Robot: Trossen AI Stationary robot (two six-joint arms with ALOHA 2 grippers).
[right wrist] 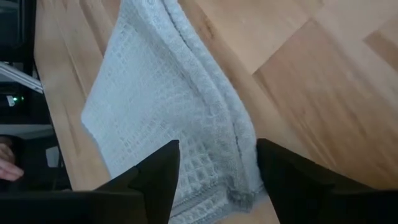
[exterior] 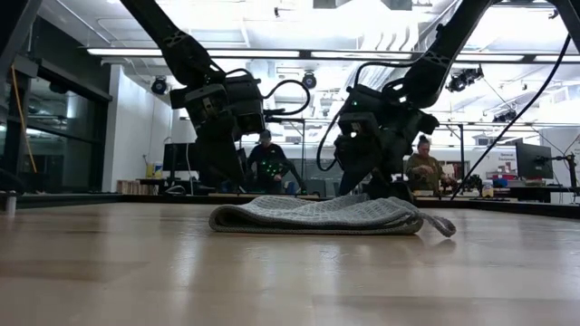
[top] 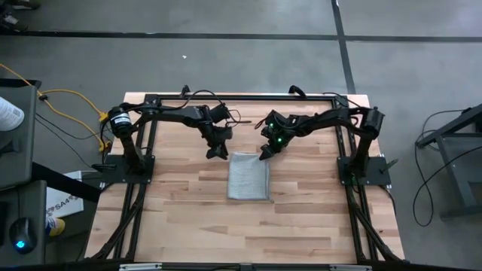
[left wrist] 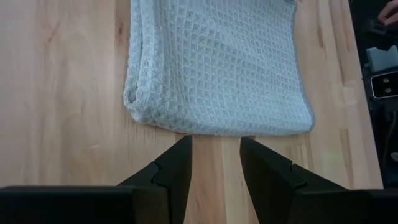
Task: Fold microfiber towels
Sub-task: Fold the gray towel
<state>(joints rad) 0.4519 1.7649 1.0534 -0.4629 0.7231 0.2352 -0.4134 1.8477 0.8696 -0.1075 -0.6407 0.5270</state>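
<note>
One soft, light microfiber towel [top: 248, 177] lies folded mid-table, toward the far edge. Your left gripper [left wrist: 215, 163] and right gripper [right wrist: 217, 167] hover open, empty; pinch its limp far corners.

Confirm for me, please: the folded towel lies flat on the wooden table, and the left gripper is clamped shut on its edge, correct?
Not quite. The towel does lie folded flat on the wooden table, but the left gripper is open and holds nothing: the left wrist view shows bare wood between its fingers, with the towel's edge just beyond the tips.
</note>
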